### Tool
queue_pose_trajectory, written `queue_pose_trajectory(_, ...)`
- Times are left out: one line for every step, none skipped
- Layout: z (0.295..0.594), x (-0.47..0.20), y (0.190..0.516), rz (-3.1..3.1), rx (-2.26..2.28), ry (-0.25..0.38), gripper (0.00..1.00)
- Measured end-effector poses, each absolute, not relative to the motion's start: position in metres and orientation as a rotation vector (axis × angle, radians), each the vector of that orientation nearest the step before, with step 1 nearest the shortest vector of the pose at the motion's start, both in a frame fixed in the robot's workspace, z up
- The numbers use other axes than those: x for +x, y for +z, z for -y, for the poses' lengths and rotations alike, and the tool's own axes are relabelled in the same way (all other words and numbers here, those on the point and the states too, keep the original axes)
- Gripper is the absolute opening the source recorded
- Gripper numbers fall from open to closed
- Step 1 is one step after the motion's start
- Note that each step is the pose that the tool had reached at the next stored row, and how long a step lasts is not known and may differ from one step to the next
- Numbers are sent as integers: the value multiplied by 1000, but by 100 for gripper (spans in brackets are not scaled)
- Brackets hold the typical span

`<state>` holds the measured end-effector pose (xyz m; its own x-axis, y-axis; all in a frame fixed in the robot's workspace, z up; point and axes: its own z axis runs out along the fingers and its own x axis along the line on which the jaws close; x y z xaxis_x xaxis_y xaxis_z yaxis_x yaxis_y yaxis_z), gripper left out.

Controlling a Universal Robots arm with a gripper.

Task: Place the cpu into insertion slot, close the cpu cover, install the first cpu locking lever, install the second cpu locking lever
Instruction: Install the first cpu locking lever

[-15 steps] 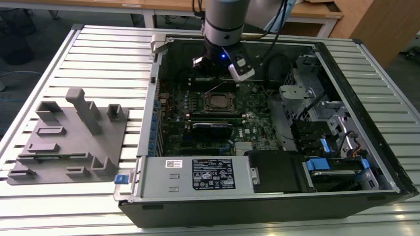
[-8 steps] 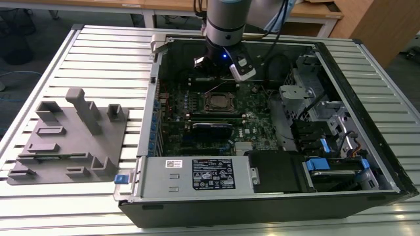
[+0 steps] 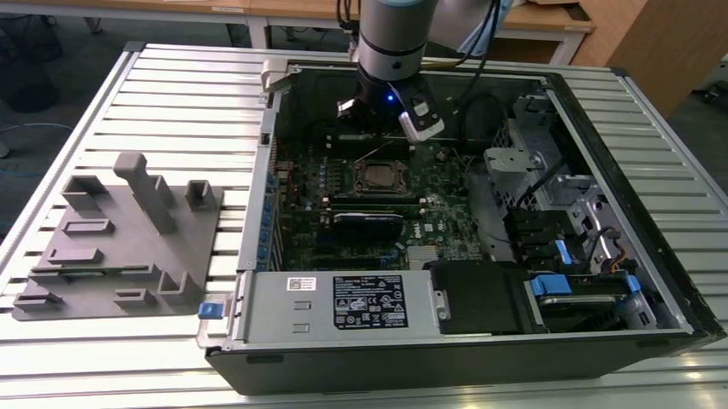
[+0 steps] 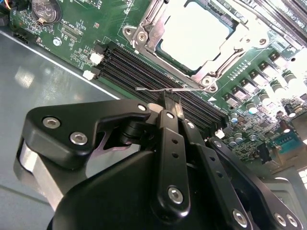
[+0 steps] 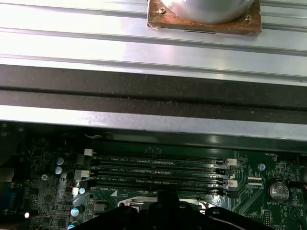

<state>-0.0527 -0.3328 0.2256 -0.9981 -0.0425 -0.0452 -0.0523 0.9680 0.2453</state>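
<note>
Far left on your desk [image 3: 170, 94] sits the grey parts fixture [image 3: 114, 243], well apart from the work. To its right lies the open computer case [image 3: 455, 366] with the green motherboard [image 3: 307, 213] exposed.

Near the middle of the board is the insertion slot [image 3: 381, 177]. In the second wrist view the cpu [image 4: 194, 33] lies in it as a pale square, and the cpu cover [image 4: 149, 21] appears to be lying down around it. By that, the first two steps look done.

Your tool [image 4: 171, 103] hangs over the far side of the slot, above the long black memory slots [image 4: 139, 64]. Its fingers look pressed together. Their tips meet a thin wire locking lever [image 4: 153, 89] that stands free just beside the slot. The wire is not nipped between the tips, at most touched by them.

So the step in hand looks like a lever install; which of the two levers this is, the views do not settle.

The move probably calls for steady control of a thin wire that could slip off the tips, and for keeping clear of the memory slots. The drive bays [image 3: 569, 247] stand well apart on the right.
</note>
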Motion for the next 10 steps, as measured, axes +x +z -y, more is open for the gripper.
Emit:
queue_pose_trajectory(333, -53, 225, -3077, -74, 386, 10)
queue_pose_trajectory(333, -53, 225, -3077, -74, 386, 10)
queue_pose_trajectory(333, -53, 224, -3077, -74, 385, 10)
queue_pose_trajectory(333, -53, 224, -3077, -74, 385, 10)
queue_pose_trajectory(333, -53, 224, -3077, -74, 385, 10)
queue_pose_trajectory(333, -53, 224, -3077, -74, 385, 10)
queue_pose_trajectory(333, -53, 224, -3077, -74, 385, 10)
queue_pose_trajectory(332, -53, 224, -3077, -74, 385, 10)
queue_pose_trajectory(332, -53, 224, -3077, -74, 385, 10)
queue_pose_trajectory(332, -53, 224, -3077, -74, 385, 10)
